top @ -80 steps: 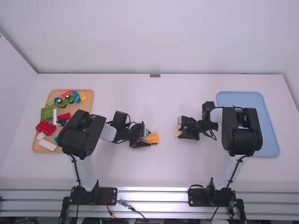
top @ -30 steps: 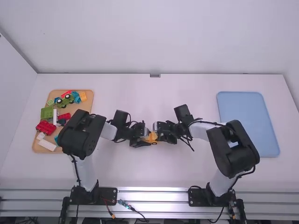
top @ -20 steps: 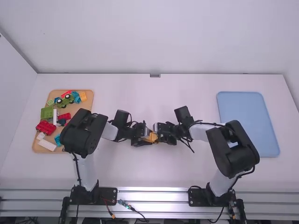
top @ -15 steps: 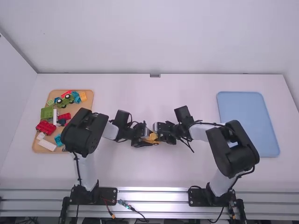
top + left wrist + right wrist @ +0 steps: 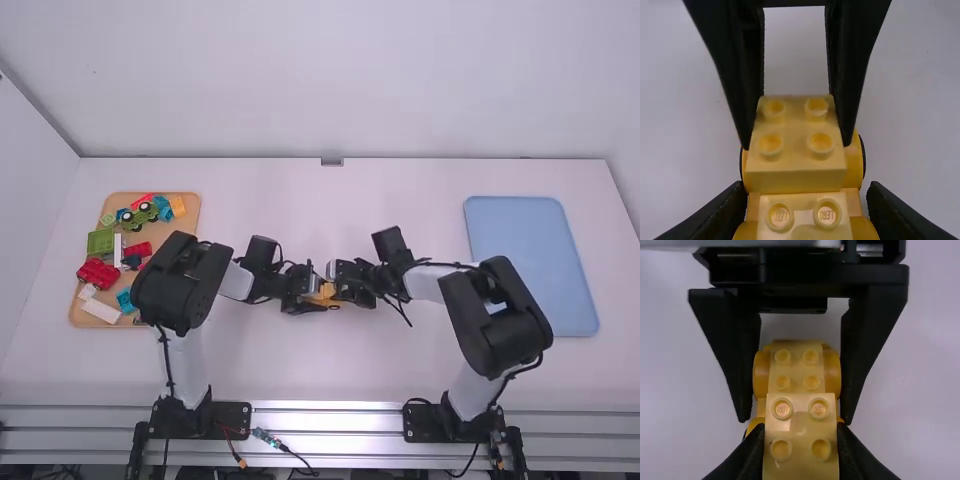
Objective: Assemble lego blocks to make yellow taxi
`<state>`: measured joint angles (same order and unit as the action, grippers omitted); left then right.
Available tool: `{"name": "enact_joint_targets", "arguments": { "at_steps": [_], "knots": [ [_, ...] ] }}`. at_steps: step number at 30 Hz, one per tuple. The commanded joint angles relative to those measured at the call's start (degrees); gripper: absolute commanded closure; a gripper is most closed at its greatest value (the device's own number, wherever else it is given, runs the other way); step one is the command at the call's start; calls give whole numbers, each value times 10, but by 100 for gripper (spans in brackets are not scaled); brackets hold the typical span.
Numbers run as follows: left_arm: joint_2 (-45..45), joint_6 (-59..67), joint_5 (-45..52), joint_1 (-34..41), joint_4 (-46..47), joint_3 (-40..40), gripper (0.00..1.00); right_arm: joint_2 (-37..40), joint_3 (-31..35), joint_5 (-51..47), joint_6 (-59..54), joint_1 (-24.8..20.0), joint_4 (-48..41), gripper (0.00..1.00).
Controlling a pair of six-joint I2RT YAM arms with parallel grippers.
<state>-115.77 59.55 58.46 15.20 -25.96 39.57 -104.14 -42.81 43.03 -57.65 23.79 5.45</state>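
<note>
Left gripper (image 5: 318, 292) closed about the yellow wheeled taxi base (image 5: 855, 162) over mid-table, a four-studded yellow block (image 5: 796, 371) on the base's left part; right gripper (image 5: 341, 289) pinches a pale yellow four-stud block (image 5: 796, 162) by its sides at the base's right part, whether fully seated I cannot tell. Small raised lettering marks some studs (image 5: 827, 213) on the yellow pieces. Well apart at far left, a tan tray (image 5: 190, 222) bears red, green, blue and white pieces; to the right, a blue tray (image 5: 530, 255).
</note>
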Motion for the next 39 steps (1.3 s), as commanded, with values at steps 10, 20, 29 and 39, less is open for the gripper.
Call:
{"name": "enact_joint_targets", "arguments": {
  "at_steps": [10, 20, 29, 39],
  "knots": [
    [-11, 3, 7, 3, 31, 9, 56, -8, 4, -33, 32, 13, -12, 100],
    [-11, 7, 7, 2, 7, -4, 56, -8, 4, -28, 20, 13, -34, 100],
    [-11, 7, 6, 3, 32, 9, 57, -8, 3, -30, 17, 13, -42, 84],
    [-11, 7, 6, 3, 11, -3, 57, -3, 4, -28, 24, 10, -24, 34]
  ]
}}
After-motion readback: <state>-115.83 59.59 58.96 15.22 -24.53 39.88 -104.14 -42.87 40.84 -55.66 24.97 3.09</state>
